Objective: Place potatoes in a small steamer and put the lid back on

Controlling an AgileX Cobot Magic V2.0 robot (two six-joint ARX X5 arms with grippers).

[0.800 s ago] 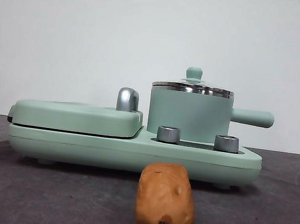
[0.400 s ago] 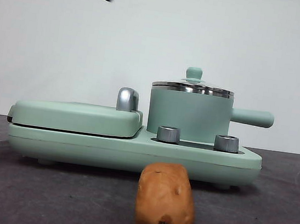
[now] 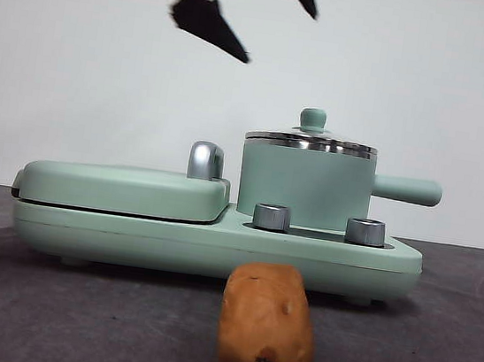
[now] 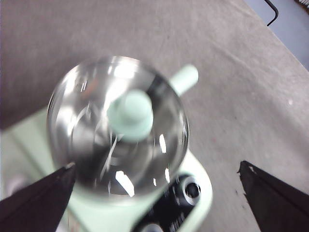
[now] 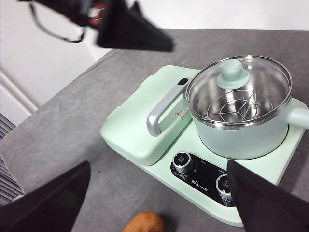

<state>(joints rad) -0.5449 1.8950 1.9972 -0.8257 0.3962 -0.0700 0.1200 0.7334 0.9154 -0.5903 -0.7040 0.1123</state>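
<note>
**Left tool above the lidded steamer, potato on the desk**

Front view: you have the small steamer (image 3: 305,188) standing on the right half of the green cooker base (image 3: 216,240), its straight side handle (image 3: 407,190) pointing right. The lid (image 3: 312,140) sits on the steamer's steel rim, knob (image 3: 313,118) upright on top. The flat griddle cover (image 3: 125,189) lies closed on the left half, with a chrome handle (image 3: 205,160) between it and the steamer. Two chrome dials (image 3: 272,217) sit on the base in front of the steamer. The potato (image 3: 266,327) lies on the desk (image 3: 73,311) just in front of the base, apart from it, its dark blemish toward the camera. One tool (image 3: 279,36) hangs high above, up and to the left of the knob, its two black jaws spread wide.

Left wrist view: your left tool (image 4: 157,171) looks down at a slant on the lid (image 4: 96,145), blurred, with the knob (image 4: 130,115) between its jaws, which stand well apart and touch nothing.

Right wrist view: your right tool (image 5: 157,166) is held back with its jaws wide apart, holding nothing. You see the steamer (image 5: 244,130) with its lid (image 5: 265,82) on, a wire rack visible through the glass, the other arm's tool (image 5: 130,29) up beyond the griddle cover (image 5: 140,125), and the potato (image 5: 143,223) at the near edge.
</note>
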